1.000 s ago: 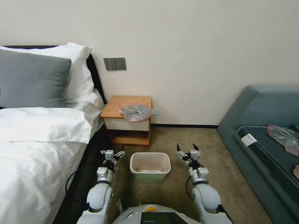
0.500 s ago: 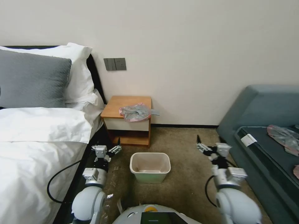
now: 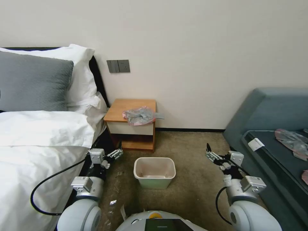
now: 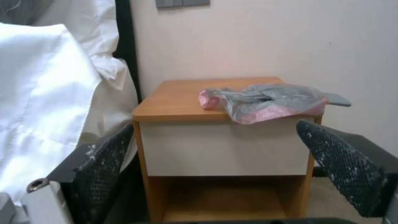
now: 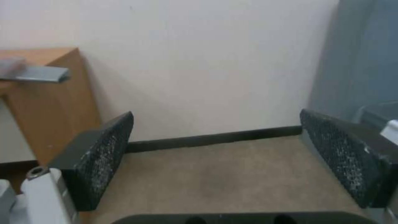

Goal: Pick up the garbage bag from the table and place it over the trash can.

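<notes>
Your robot has glossy white rounded arms, silver wrist blocks, looping black cables, and black mesh-textured fingers (image 4: 104,168) speckled white.

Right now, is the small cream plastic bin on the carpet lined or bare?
Bare. The small cream plastic bin stands upright with no liner; the wrinkly grey-pink plastic bag lies on the nightstand.

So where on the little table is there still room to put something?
The table has bare wood on the half nearest the bed. The side toward the wall corner is crowded: the garbage bag covers it and droops over the front edge.
</notes>
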Available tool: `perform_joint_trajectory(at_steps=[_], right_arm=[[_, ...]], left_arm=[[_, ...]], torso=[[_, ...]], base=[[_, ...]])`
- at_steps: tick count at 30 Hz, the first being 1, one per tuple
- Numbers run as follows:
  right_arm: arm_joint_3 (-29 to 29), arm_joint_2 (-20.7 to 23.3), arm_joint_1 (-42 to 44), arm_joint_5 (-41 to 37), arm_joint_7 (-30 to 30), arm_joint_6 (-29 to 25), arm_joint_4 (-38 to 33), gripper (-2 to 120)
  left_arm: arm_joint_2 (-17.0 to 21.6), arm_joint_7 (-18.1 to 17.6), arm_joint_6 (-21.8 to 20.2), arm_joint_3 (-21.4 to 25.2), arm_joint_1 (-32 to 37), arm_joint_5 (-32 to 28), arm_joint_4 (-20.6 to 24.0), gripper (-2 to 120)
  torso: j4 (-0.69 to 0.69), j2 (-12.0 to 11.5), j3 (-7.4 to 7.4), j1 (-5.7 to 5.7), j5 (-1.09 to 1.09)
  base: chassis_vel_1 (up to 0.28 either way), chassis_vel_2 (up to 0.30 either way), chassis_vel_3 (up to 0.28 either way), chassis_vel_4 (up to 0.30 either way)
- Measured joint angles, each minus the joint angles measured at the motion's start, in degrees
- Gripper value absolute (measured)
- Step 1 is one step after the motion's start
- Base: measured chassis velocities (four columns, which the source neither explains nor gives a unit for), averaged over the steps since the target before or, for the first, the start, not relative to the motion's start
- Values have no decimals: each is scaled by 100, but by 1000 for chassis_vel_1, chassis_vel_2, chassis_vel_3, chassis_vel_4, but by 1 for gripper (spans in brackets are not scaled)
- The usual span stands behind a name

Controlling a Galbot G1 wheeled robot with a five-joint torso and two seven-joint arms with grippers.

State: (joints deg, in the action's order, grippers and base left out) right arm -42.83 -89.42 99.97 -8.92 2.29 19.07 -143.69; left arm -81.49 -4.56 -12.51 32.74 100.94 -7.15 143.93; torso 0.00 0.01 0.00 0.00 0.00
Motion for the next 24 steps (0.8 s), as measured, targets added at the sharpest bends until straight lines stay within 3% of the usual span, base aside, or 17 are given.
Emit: perform_joint_trajectory(at_steps=[4,7,8,10,14,20,24], right_arm=[[5,176,-93,-537,41,-22,16,100],[2,407,-273,-1609,207,139,21,100],[2,407,-273,-1609,207,139,21,100],[16,609,-554,-2622,606,468,68,100],[23,806,-873,-3308,859,611,272,100],[253,1341,-1902,-5081,1533,580,980,100],[475,1667,-2481,-5964,1607,474,1646,100]], left_arm=[[-16,-39,20,33,24,1,-19,100],[-46,-41,70,42,64,8,-32,100],[-46,-41,70,42,64,8,-32,100],[-52,-41,85,59,134,10,-40,100],[-49,-41,129,78,212,-2,-47,100],[-61,-64,246,79,318,-532,-56,100],[-51,-70,367,82,365,-677,-59,100]], torso=[[-1,0,0,0,0],[-1,0,0,0,0],[-1,0,0,0,0],[0,0,0,0,0],[-1,0,0,0,1],[2,0,0,0,0],[-1,0,0,0,1]], base=[[0,0,0,0],[0,0,0,0],[0,0,0,0],[0,0,0,0],[0,0,0,0],[0,0,0,0],[0,0,0,0]])
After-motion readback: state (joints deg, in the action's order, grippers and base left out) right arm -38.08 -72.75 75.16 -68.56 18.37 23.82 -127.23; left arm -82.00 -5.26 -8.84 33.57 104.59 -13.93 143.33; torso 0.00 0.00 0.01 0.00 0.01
